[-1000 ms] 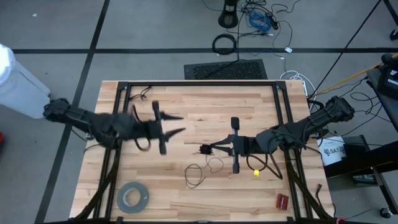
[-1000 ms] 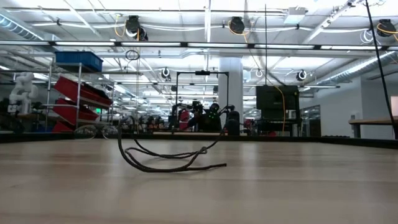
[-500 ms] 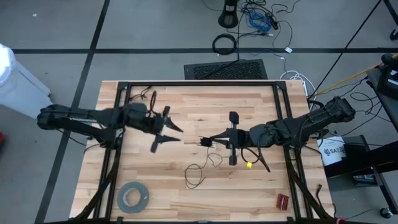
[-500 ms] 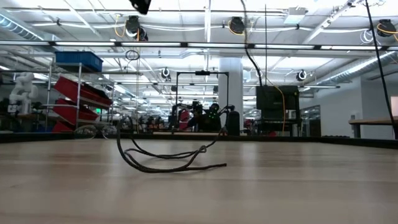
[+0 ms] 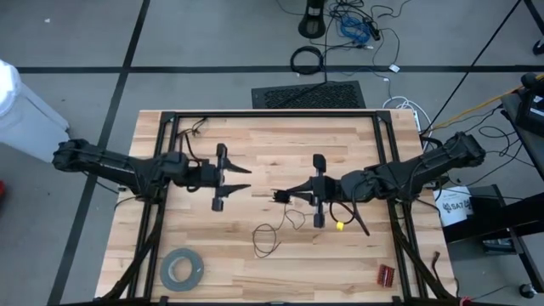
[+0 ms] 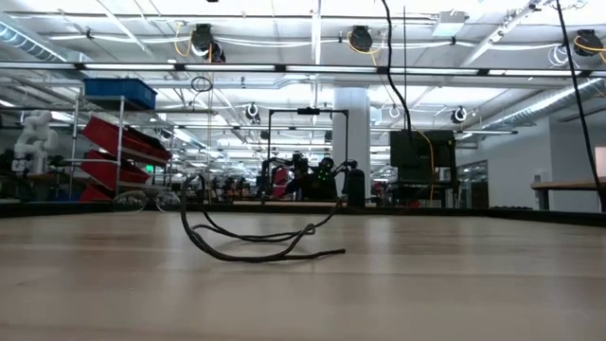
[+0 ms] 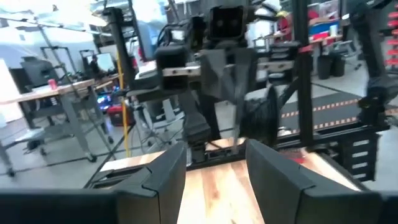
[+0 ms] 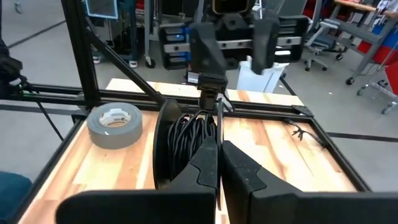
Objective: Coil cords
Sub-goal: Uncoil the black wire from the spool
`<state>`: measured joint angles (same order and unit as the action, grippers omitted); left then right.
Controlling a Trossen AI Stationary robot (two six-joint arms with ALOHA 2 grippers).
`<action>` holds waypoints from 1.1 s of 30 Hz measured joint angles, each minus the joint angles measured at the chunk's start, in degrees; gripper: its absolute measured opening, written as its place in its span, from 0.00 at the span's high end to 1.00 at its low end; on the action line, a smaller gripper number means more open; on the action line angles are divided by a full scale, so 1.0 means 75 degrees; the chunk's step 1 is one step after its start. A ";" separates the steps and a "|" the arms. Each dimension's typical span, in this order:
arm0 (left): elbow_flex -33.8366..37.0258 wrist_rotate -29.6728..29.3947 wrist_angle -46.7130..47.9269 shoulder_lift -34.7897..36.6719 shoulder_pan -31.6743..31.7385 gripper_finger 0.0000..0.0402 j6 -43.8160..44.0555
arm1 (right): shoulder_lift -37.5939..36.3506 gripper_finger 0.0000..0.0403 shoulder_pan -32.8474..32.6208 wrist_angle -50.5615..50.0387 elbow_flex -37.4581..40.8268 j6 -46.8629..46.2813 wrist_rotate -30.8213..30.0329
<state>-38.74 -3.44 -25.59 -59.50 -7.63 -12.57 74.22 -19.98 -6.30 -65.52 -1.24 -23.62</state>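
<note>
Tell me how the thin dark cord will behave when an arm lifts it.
The cord lies in loose, uneven loops on the table, so it is probably floppy and will sag. The right gripper pinches the rim of the spool, with the cord's slack trailing, so it seems light and may snag.

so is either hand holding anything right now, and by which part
The right hand is shut on the rim of the black spool that the thin wire is wound on. The left hand is open and holds nothing.
</note>
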 joint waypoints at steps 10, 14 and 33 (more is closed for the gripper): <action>0.0009 0.0549 -0.0235 -0.0508 -0.0007 0.57 0.0270 | 0.0095 1.00 -0.0007 0.0184 0.0000 -0.0145 0.0001; 0.0009 0.0564 -0.0573 -0.0779 -0.0186 0.57 0.0430 | 0.0095 1.00 0.0012 0.0182 0.0000 -0.0107 -0.0001; 0.0009 -0.0368 -0.1376 -0.1425 -0.0411 0.57 0.0482 | 0.0095 1.00 0.0136 0.0183 0.0000 0.0036 0.0400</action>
<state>-38.68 -6.20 -35.91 -70.19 -10.72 -8.96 74.94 -18.96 -4.93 -65.52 -0.97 -20.62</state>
